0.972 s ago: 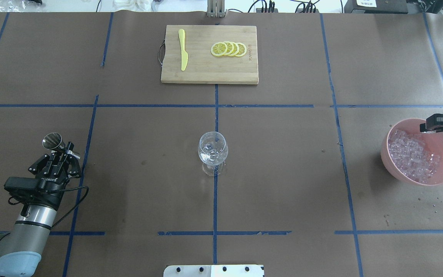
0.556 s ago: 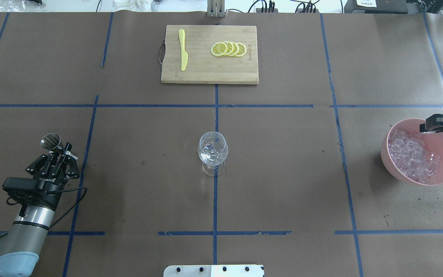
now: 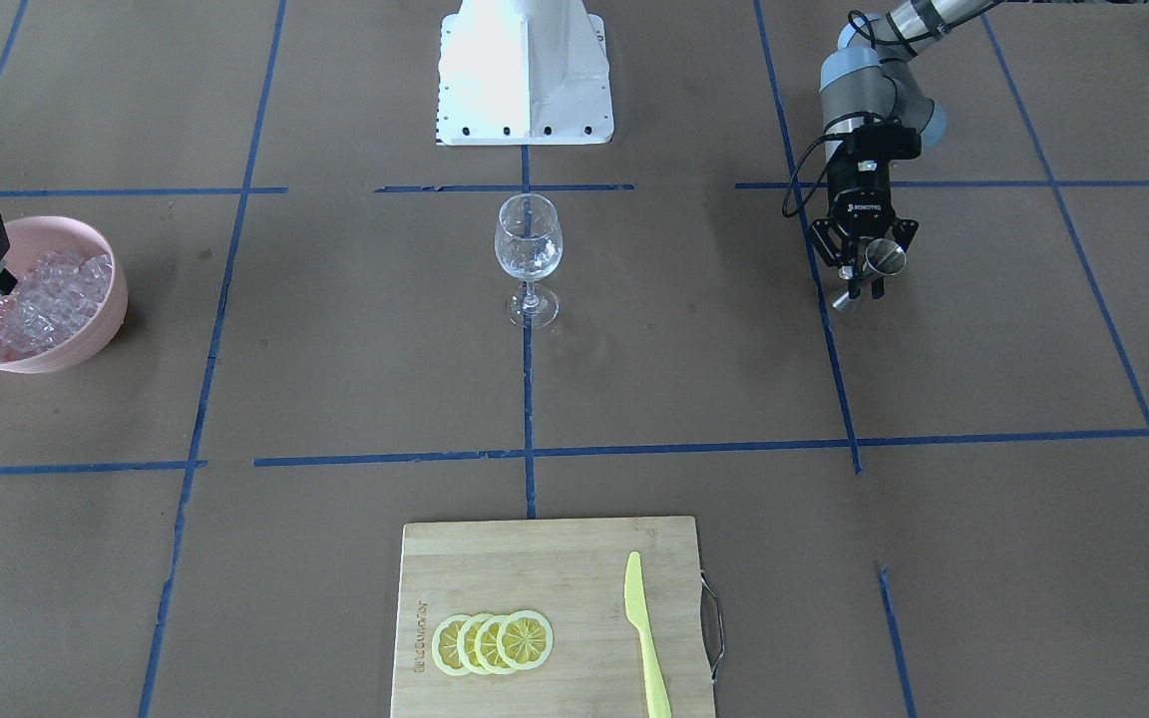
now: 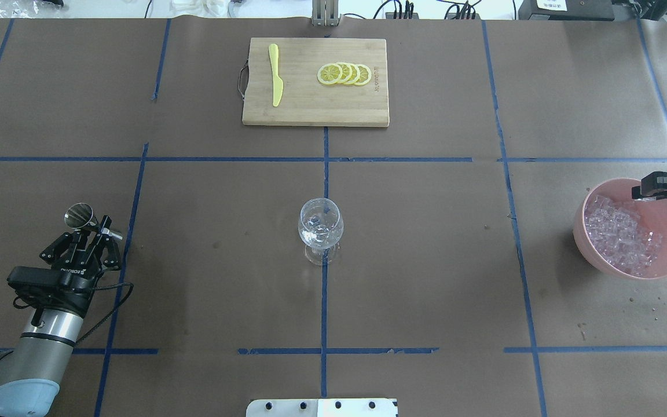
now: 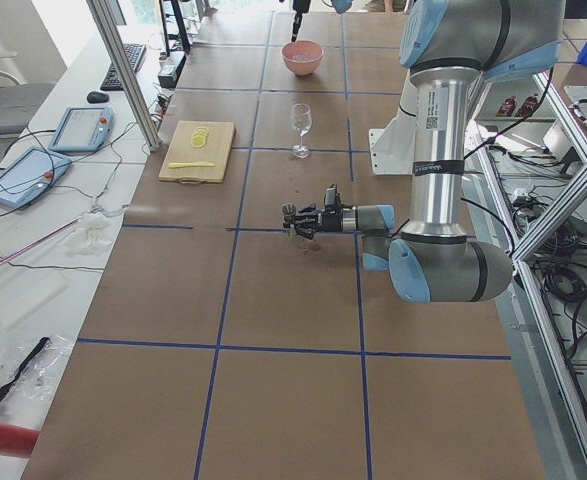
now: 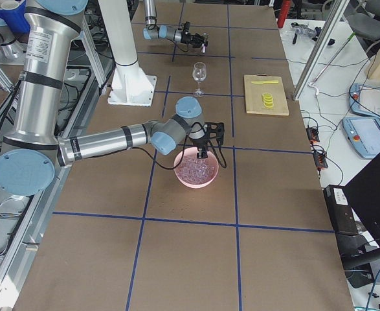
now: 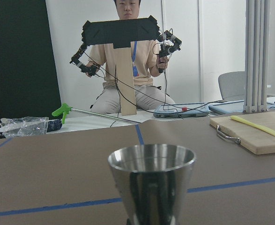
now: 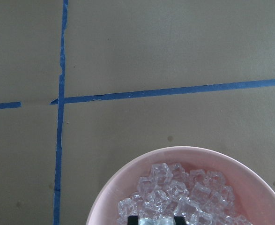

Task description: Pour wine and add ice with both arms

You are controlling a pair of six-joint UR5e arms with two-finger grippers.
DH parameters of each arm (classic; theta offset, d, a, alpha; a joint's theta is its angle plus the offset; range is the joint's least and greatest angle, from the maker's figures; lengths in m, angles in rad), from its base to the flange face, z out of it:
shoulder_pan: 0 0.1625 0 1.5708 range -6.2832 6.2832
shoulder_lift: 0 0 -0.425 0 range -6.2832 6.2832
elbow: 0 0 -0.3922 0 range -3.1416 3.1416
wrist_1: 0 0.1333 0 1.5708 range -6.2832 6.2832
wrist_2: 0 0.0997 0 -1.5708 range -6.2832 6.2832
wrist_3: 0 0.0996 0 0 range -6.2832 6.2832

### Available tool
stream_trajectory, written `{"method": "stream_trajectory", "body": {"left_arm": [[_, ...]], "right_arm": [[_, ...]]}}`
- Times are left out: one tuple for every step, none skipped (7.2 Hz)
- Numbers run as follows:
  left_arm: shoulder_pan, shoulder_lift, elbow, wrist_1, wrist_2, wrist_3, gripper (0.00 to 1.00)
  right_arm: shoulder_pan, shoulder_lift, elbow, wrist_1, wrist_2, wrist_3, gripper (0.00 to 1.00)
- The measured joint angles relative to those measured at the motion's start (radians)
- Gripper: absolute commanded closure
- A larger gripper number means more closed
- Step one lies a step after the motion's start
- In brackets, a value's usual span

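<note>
A clear wine glass (image 4: 321, 226) stands at the table's middle with a few ice cubes in its bowl; it also shows in the front view (image 3: 529, 239). My left gripper (image 4: 91, 230) is shut on a steel jigger (image 4: 80, 215) at the near left and holds it upright just above the table. The jigger shows at the lower middle of the left wrist view (image 7: 151, 183). A pink bowl (image 4: 580, 231) at the right holds the ice (image 4: 620, 237). My right gripper (image 4: 641, 193) sits over the bowl's far rim. Its tips (image 8: 156, 220) are narrowly apart with a cube between them.
A wooden cutting board (image 4: 310, 110) lies at the far middle with a yellow knife (image 4: 275, 75) and lemon slices (image 4: 345, 74). Water drops (image 4: 658, 301) spot the paper near the bowl. The white robot base (image 3: 525, 70) sits at the near edge.
My left gripper with the jigger has barely moved. The right gripper, the glass and the bowl have not moved.
</note>
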Motion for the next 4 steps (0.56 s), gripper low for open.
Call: {"method": "stream_trajectory", "body": {"left_arm": [[0.000,-0.001,0.000,-0.002,-0.009,-0.001,0.65],[0.000,-0.002,0.000,-0.003,-0.013,-0.002,0.60],[0.000,-0.001,0.000,-0.003,-0.018,-0.002,0.56],[-0.001,0.001,0.000,-0.003,-0.024,-0.002,0.53]], "right_arm": [[0.000,0.000,-0.001,0.000,0.000,0.000,1.00],[0.000,0.000,-0.001,0.000,-0.001,0.000,1.00],[0.000,0.000,-0.001,0.000,-0.001,0.000,1.00],[0.000,0.000,-0.001,0.000,-0.001,0.000,1.00]]}}
